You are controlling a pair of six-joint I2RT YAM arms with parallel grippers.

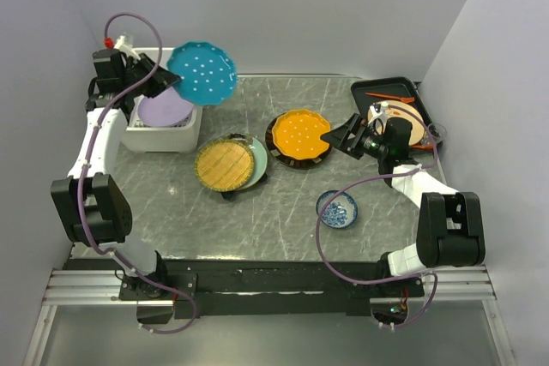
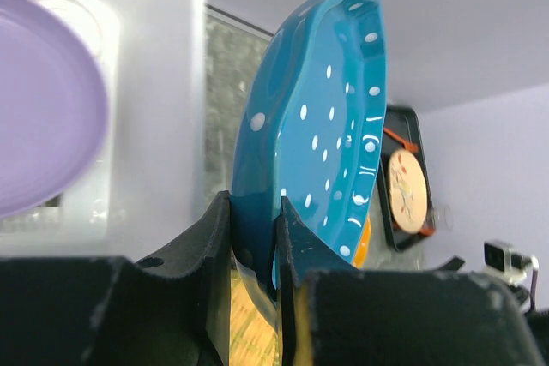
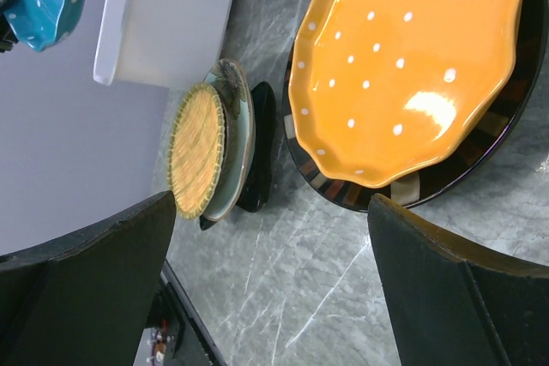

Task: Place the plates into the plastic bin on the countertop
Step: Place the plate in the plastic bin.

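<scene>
My left gripper (image 1: pixel 167 83) (image 2: pixel 255 212) is shut on the rim of a teal white-dotted plate (image 1: pixel 202 73) (image 2: pixel 317 126), held tilted in the air over the right edge of the white plastic bin (image 1: pixel 163 136) (image 2: pixel 154 83). A lavender plate (image 1: pixel 163 107) (image 2: pixel 43 109) leans inside the bin. On the grey countertop (image 1: pixel 283 212), an orange dotted plate (image 1: pixel 298 133) (image 3: pixel 412 66) rests on a dark brown plate (image 1: pixel 296 163) (image 3: pixel 480 160). My right gripper (image 1: pixel 343 136) (image 3: pixel 273 203) stands open just right of them, holding nothing. A yellow woven plate (image 1: pixel 225 165) (image 3: pixel 196 147) tops a pale green plate (image 1: pixel 257 160) (image 3: pixel 232 126) and a dark plate (image 1: pixel 230 195) (image 3: pixel 262 152).
A small blue-and-white dish (image 1: pixel 337 209) sits near the right arm's base. A black tray (image 1: pixel 386 90) lies at the back right, with a tan plate with orange marks (image 1: pixel 403 122) (image 2: pixel 407 190) in it. Walls close in left, back and right.
</scene>
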